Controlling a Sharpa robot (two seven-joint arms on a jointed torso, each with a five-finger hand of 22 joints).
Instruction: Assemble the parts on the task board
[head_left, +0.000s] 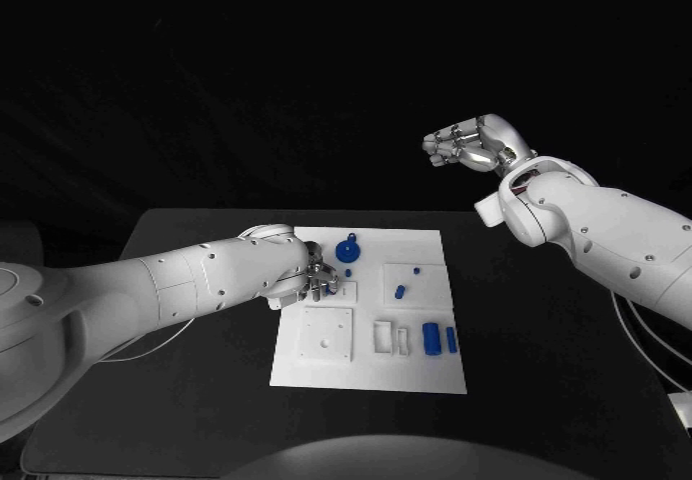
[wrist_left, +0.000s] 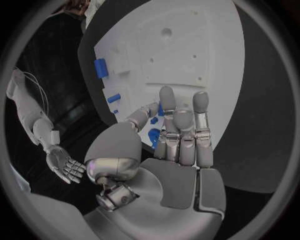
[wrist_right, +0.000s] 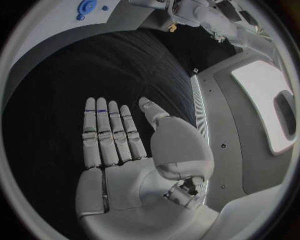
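Your left hand (wrist_left: 178, 145) hovers over the task board (wrist_left: 187, 55), fingers bent in a pinch, contact unclear; small blue parts (wrist_left: 154, 136) show partly hidden at its fingertips. From the head camera, that hand (head_left: 306, 275) hides them. Your right hand (wrist_right: 125, 145) is raised well away, fingers partly curled side by side, empty.

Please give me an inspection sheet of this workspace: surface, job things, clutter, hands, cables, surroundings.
Surface: black table, bare around the board.
Job's things: white task board in the middle; a round blue part near its far edge, two upright blue parts at its right side, small blue pieces between them.
Clutter: nothing seen.
Hands: left hand low over the board's far-left area, fingers bent in a pinch, contact unclear; right hand raised beyond the table, holding nothing.
Cables: thin cables along the right arm.
Surroundings: dark, nothing seen.
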